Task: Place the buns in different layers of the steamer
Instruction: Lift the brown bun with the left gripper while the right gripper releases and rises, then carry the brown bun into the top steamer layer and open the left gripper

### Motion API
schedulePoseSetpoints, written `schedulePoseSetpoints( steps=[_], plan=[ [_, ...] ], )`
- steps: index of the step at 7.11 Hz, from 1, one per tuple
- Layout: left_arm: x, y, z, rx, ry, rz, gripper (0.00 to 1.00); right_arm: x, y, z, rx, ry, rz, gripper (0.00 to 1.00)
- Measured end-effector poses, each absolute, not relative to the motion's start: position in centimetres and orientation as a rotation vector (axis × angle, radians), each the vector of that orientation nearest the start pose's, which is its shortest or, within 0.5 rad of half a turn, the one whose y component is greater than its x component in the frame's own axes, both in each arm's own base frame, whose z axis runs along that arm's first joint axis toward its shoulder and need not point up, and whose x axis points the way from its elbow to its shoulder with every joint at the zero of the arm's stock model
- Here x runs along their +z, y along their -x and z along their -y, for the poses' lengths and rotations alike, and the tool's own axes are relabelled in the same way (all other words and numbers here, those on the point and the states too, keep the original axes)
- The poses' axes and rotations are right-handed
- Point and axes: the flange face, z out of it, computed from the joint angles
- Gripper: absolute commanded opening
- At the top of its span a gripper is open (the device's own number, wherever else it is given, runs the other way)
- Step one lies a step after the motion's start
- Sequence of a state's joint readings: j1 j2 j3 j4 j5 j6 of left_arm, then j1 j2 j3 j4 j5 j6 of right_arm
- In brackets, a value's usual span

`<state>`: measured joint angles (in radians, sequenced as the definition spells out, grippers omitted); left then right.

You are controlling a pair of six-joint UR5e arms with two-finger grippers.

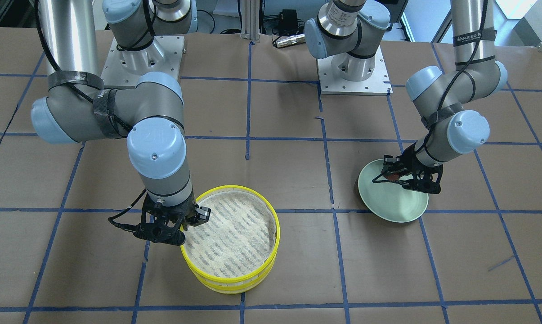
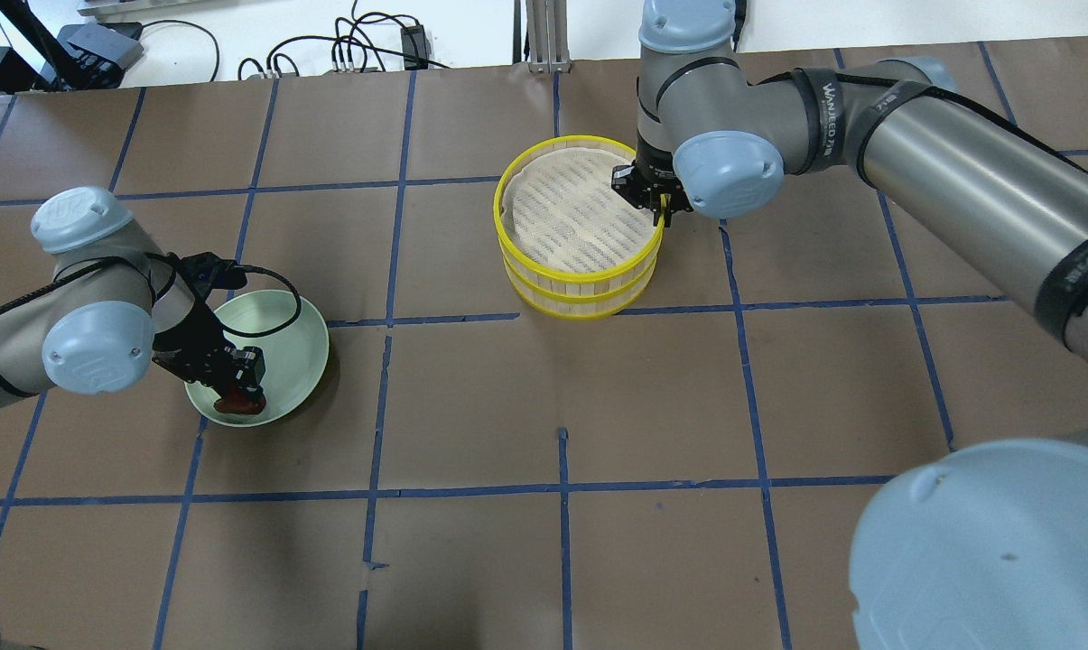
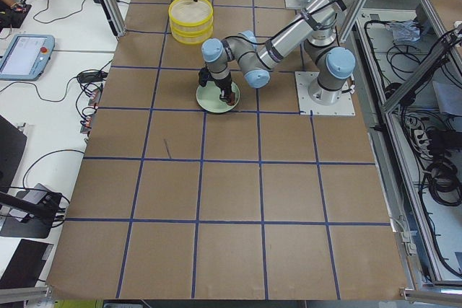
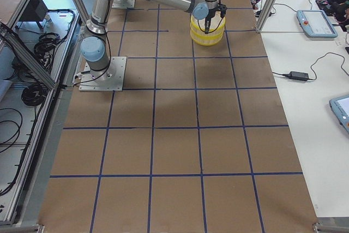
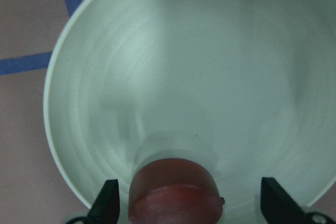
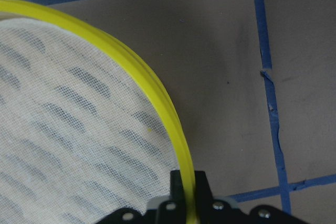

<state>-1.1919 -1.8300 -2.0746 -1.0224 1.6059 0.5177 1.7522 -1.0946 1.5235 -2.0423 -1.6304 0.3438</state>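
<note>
Overhead view: left gripper [image 2: 238, 390] sits mid-left, pointing down, jaws wide apart; right gripper [image 2: 654, 197] up top, pinching the steamer [image 2: 580, 271] rim.

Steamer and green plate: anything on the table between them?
No. In the overhead view the stretch between the steamer and the plate is bare brown table paper, crossed only by blue tape lines.

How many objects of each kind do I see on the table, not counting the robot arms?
Steamer trays: 2, stacked
Green plate: 1
Reddish-brown bun: 1, on the plate
Total: 4
</note>
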Motion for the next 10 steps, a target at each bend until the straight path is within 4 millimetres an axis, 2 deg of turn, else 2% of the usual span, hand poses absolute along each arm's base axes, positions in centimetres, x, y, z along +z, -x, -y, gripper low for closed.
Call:
schedulePoseSetpoints(
  steps=[1, 2, 3, 4, 5, 6, 7, 8, 9, 10],
  plan=[
    [18.8, -5.3, 48.6, 0.303, -0.214, -3.174, 0.0, 28.1, -24.3, 62.1, -0.087, -0.26, -3.178, 1.0],
    [20.2, -5.2, 49.4, 0.23, -0.177, -3.162, 0.0, 27.8, -24.2, 61.9, -0.078, -0.257, -3.183, 1.0],
    [22.5, -4.4, 50.7, 0.131, -0.135, -3.146, 0.0, 27.9, -24.1, 61.9, -0.079, -0.256, -3.183, 1.0],
    [25.7, -2.1, 52.0, 0.033, -0.138, -3.13, 0.0, 28.8, -23.6, 62.3, -0.1, -0.24, -3.178, 1.0],
    [29.2, 1.2, 53.2, -0.047, -0.154, -3.12, 0.0, 30.2, -22.3, 63.1, -0.128, -0.207, -3.176, 1.0],
    [32.7, 5.3, 54.5, -0.126, -0.125, -3.145, 0.0, 31.9, -19.7, 63.8, -0.138, -0.166, -3.174, 1.0],
    [36.0, 9.7, 55.8, -0.21, -0.05, -3.209, 0.0, 34.0, -16.7, 63.8, -0.121, -0.112, -3.169, 1.0],
    [38.4, 13.7, 56.9, -0.278, 0.033, -3.266, 0.0, 36.6, -13.3, 63.1, -0.105, -0.064, -3.169, 1.0],
    [39.4, 17.3, 58.0, -0.329, 0.091, -3.316, 0.0, 39.2, -10.0, 61.9, -0.071, -0.059, -3.171, 1.0],
    [38.7, 20.7, 59.2, -0.389, 0.154, -3.374, 0.0, 40.6, -7.4, 60.8, -0.018, -0.08, -3.163, 1.0]
  ],
)
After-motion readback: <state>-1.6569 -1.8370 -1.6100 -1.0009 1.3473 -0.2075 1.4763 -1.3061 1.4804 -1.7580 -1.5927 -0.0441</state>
